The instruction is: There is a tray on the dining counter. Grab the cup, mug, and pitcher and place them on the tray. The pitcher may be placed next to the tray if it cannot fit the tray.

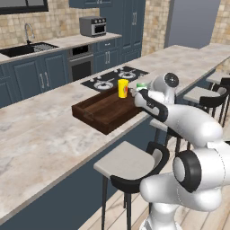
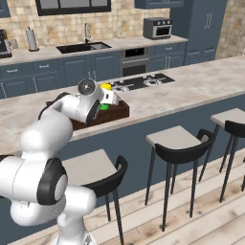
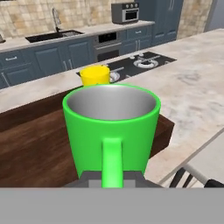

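Closest to the hand camera, the green mug [image 3: 111, 127] stands upright with its handle turned straight toward the lens and its grey inside showing. The gripper [image 3: 112, 178] is clamped narrow on that handle, its dark tips just visible on either side of it at the foot of the mug. The mug sits over the near right corner of the dark wooden tray [image 3: 35, 148], close to the tray's low right wall and front rim; whether its base touches the tray floor cannot be told.

The tray floor stretches bare to the left of the mug. Behind the mug, at the tray's far edge, stands the yellow cup [image 3: 95, 75], upright and apart from the mug.

From the left base view the tray [image 1: 101, 114] lies near the front edge of the dining counter [image 1: 36, 130], with broad bare stone to its left and the black stovetop [image 1: 114, 77] just beyond it. That view shows the cup [image 1: 122, 88] plainly, while the mug [image 1: 141, 86] shows as a green sliver past the wrist. In the right base view the arm covers most of the tray [image 2: 112, 112].

One cup, one mug and one tray are in view. Three stools [image 2: 179, 143] line the counter's front in the right base view.
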You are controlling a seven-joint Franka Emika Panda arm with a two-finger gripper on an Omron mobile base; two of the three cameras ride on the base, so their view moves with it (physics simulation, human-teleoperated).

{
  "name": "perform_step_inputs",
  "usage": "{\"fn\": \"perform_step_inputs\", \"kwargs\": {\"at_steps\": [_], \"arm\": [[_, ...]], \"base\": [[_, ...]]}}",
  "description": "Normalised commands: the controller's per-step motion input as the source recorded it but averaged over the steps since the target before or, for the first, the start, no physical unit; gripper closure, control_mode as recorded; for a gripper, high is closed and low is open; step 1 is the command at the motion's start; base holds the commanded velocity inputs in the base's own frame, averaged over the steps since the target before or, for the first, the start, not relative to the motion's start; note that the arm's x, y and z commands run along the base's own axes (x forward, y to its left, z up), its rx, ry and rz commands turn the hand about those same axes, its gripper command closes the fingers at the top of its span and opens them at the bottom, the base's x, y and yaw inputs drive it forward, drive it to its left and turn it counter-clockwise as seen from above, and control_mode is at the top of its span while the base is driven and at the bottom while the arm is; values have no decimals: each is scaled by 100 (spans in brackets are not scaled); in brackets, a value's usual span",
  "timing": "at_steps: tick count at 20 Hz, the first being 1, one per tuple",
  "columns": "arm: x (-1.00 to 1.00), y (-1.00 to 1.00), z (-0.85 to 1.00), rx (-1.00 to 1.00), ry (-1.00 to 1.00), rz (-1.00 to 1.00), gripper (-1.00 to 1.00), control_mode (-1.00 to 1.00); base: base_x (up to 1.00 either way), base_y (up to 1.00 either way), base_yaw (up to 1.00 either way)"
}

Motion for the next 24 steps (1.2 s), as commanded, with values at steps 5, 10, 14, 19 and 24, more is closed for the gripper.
{"fn": "perform_step_inputs", "kwargs": {"at_steps": [5, 10, 14, 19, 24], "arm": [[21, 0, -30, 0, 0, 0, 100, -100], [19, 0, -24, 0, 0, 0, 100, -100], [24, 0, -14, 0, 0, 0, 100, -100], [29, 0, -13, 0, 0, 0, 100, -100], [30, 0, -11, 0, 0, 0, 100, -100]], "base": [[0, 0, 0], [0, 0, 0], [0, 0, 0], [0, 0, 0], [0, 0, 0]]}}
